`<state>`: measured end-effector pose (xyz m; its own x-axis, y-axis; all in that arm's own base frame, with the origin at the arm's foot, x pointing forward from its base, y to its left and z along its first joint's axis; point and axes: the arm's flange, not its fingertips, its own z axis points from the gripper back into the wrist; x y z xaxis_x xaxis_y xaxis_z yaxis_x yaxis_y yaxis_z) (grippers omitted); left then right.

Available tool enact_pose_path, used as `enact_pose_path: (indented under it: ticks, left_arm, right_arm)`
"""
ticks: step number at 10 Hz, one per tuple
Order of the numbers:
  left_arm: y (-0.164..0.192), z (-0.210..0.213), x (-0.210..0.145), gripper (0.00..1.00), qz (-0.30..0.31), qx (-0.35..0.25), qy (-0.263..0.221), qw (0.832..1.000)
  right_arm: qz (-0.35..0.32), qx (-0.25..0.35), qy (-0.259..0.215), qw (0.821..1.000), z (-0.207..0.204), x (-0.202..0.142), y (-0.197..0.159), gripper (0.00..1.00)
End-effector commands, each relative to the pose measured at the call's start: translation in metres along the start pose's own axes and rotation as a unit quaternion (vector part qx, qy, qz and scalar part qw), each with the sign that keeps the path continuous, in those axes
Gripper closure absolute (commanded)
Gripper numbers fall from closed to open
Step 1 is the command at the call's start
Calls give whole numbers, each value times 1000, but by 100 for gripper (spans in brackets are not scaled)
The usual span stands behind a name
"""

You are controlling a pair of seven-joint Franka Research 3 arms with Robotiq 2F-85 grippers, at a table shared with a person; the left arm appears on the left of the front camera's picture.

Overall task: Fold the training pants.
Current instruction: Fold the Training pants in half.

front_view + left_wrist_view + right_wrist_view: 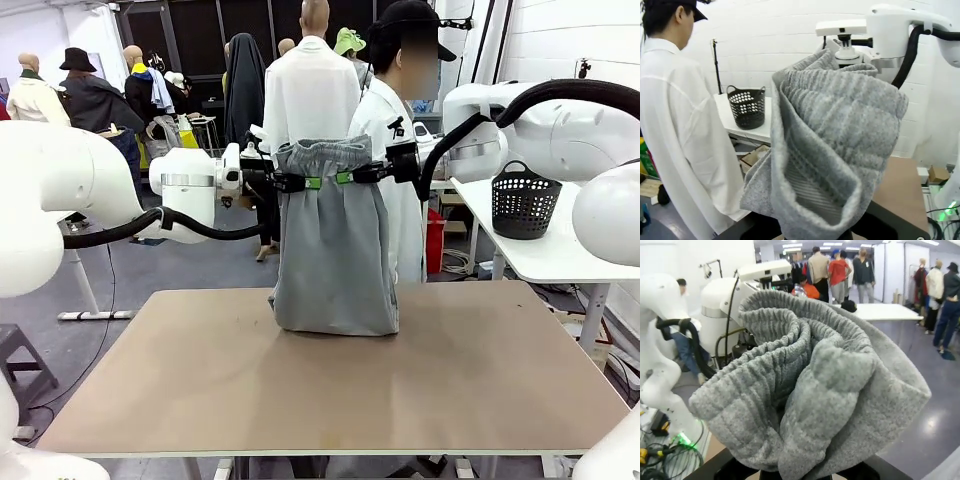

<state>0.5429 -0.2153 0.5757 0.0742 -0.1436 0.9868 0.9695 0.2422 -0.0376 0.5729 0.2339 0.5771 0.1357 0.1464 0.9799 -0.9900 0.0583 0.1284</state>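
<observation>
The training pants (335,250), light grey jersey, hang by their gathered waistband between my two grippers over the far middle of the table (300,390). Their lower end hangs straight down. My left gripper (303,183) is shut on the waistband's left side and my right gripper (347,177) on its right side, green pads pressed into the cloth. The bunched waistband (835,135) covers the fingers in the left wrist view. The right wrist view is the same, with folds of waistband (810,385) over the fingers.
A person in a white shirt (395,130) stands just behind the hanging pants, at the table's far edge. A black mesh basket (525,200) sits on a white side table (540,255) at the right. The near half of the brown tabletop lies bare.
</observation>
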Motion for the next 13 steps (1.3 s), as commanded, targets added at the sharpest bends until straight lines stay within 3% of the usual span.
enact_pose_path:
  ticks: [1,7,9,13]
  left_arm:
    - [-21,9,-12,100,31,-18,-8,999]
    - [-56,1,-68,100,97,-53,-29,994]
    - [-49,-3,-75,100,97,-51,-6,994]
    - [-49,-3,-75,100,97,-51,-6,994]
  right_arm:
    - [-35,2,-12,999,5,-12,24,100]
    - [-114,9,-10,993,0,-91,64,100]
    - [-102,6,7,995,2,-86,57,100]
    - [-102,6,7,995,2,-86,57,100]
